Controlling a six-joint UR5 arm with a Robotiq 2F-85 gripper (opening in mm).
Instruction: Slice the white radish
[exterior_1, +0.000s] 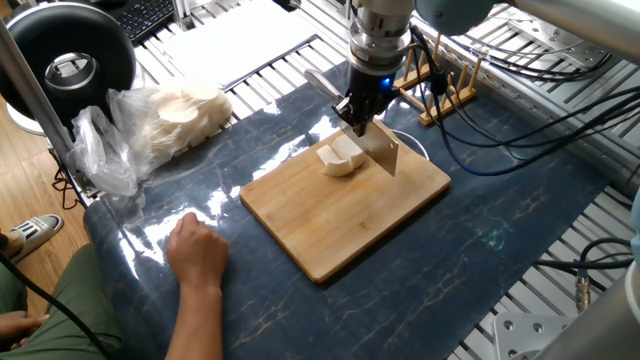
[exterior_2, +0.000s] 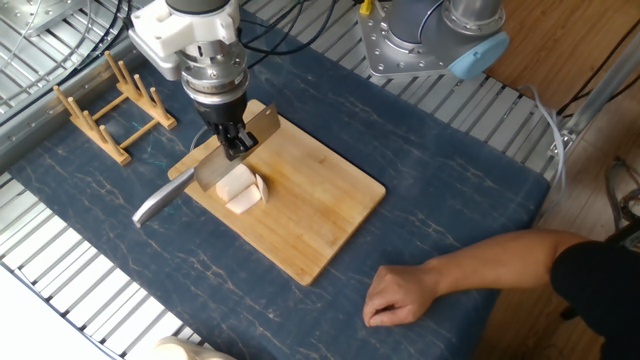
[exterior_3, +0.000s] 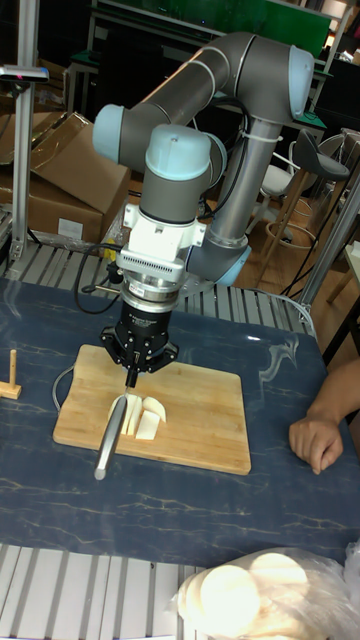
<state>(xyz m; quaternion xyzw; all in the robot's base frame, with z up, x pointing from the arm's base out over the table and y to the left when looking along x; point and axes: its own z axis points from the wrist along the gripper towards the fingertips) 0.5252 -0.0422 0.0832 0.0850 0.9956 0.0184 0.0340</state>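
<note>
Nearby: person's hand (exterior_1: 197, 250), bagged slices (exterior_1: 180, 120).

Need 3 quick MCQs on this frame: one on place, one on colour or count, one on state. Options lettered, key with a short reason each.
1. Where does the white radish lie?
A. on the wooden cutting board
B. in the plastic bag
C. on the wooden rack

2. How many human hands rest on the blue mat?
A. none
B. one
C. two

3. What is the gripper doing?
A. open and free above the board
B. shut on the knife
C. shut on the radish

Key: 1 A, the pale pieces sit on the board near its far end, beside the blade. 2 B, a single hand rests in a fist on the mat, apart from the board. 3 B, the fingers clamp the top edge of the blade, with the handle sticking out past the board's edge.
</note>
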